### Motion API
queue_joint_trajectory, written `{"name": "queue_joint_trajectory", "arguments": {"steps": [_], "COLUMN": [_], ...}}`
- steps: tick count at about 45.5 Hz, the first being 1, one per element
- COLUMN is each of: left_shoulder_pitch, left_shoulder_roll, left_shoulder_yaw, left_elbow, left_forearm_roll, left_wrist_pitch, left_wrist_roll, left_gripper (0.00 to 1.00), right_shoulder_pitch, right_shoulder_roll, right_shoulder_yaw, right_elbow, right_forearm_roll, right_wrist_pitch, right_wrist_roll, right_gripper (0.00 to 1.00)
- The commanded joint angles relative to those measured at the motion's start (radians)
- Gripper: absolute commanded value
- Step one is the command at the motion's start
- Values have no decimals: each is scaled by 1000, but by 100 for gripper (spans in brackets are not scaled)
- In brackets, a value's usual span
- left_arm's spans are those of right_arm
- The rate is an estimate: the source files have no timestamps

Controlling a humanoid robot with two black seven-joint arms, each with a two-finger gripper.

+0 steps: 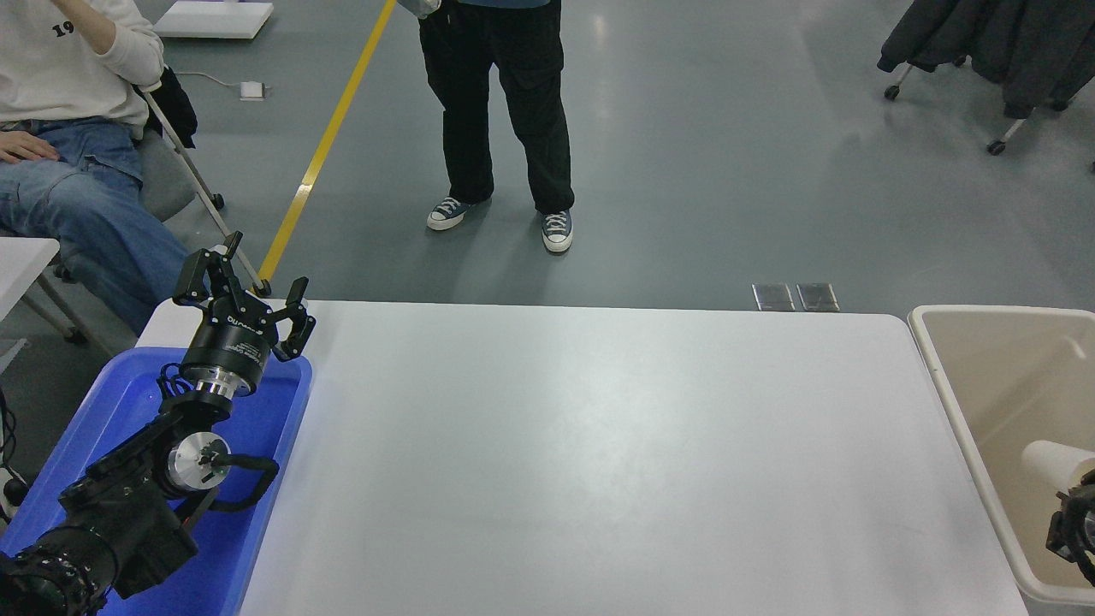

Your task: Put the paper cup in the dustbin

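Note:
The paper cup (1054,463) is white and lies tilted over the inside of the beige dustbin (941,376) at the table's right end. My right gripper (1074,496) comes in at the right edge, only partly in view, and holds the cup by its lower end above the bin's interior. My left gripper (244,287) is open and empty, parked over the far end of the blue tray (282,428) at the lower left.
The white table (599,453) fills the middle. A person stands beyond its far edge (505,128). Another person sits at the upper left (60,154). A rack of dark coats (992,43) stands at the upper right.

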Motion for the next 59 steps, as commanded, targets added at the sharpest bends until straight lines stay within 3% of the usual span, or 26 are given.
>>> {"name": "queue_joint_trajectory", "arguments": {"steps": [1, 4, 11, 15, 21, 31, 52, 59], "left_shoulder_pitch": [-1, 1, 1, -1, -1, -1, -1, -1], "left_shoulder_roll": [-1, 0, 0, 0, 0, 0, -1, -1], "left_shoulder_yaw": [0, 0, 0, 0, 0, 0, 0, 0], "left_elbow": [-1, 1, -1, -1, 1, 1, 1, 1], "left_forearm_roll": [0, 0, 0, 0, 0, 0, 0, 0], "left_wrist_pitch": [0, 0, 0, 0, 0, 0, 0, 0], "left_wrist_roll": [0, 0, 0, 0, 0, 0, 0, 0], "left_gripper": [100, 100, 100, 100, 100, 100, 100, 100], "right_shoulder_pitch": [0, 0, 0, 0, 1, 69, 281, 297], "right_shoulder_roll": [4, 4, 3, 1, -5, -8, -32, -39], "right_shoulder_yaw": [2, 3, 5, 6, 18, 6, 9, 20], "right_elbow": [-1, -1, -1, -3, -4, 0, 23, 164], "right_forearm_roll": [1, 1, 1, 1, 2, -1, -1, -1], "right_wrist_pitch": [1, 1, 1, 0, 1, 39, 483, 538], "right_wrist_roll": [1, 1, 3, 4, 6, 7, 12, 38], "right_gripper": [18, 22, 42, 69, 98, 100, 99, 99]}}
